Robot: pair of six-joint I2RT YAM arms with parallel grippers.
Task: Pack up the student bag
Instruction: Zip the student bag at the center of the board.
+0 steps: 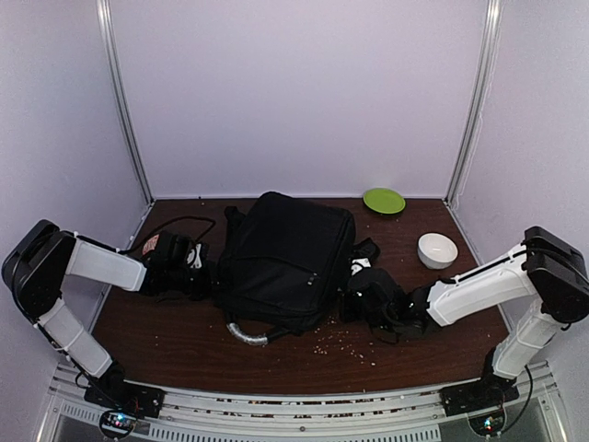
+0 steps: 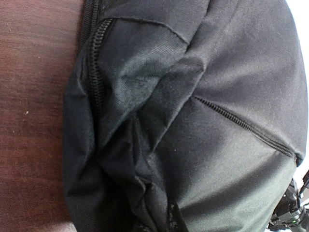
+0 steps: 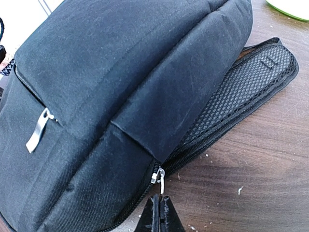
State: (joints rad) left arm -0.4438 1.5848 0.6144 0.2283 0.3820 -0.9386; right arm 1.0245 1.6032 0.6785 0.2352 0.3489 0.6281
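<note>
The student bag (image 1: 285, 253), a large black backpack, lies flat in the middle of the brown table (image 1: 184, 345). My left gripper (image 1: 201, 276) presses against its left side. In the left wrist view a bunched fold of the bag's fabric (image 2: 145, 193) runs down into the shut jaws, and the fingers themselves are hidden. My right gripper (image 3: 160, 212) is at the bag's right lower corner (image 1: 352, 296), shut on the small silver zip pull (image 3: 161, 186) that hangs from the main zip's slider (image 3: 155, 175). A second silver pull (image 3: 38, 130) lies on the front pocket.
A green plate (image 1: 384, 200) sits at the back right and a white bowl (image 1: 437, 250) nearer the right arm. Crumbs (image 1: 345, 345) are scattered in front of the bag. The mesh shoulder strap (image 3: 251, 82) sticks out from under the bag. A black cable (image 1: 175, 221) loops at the back left.
</note>
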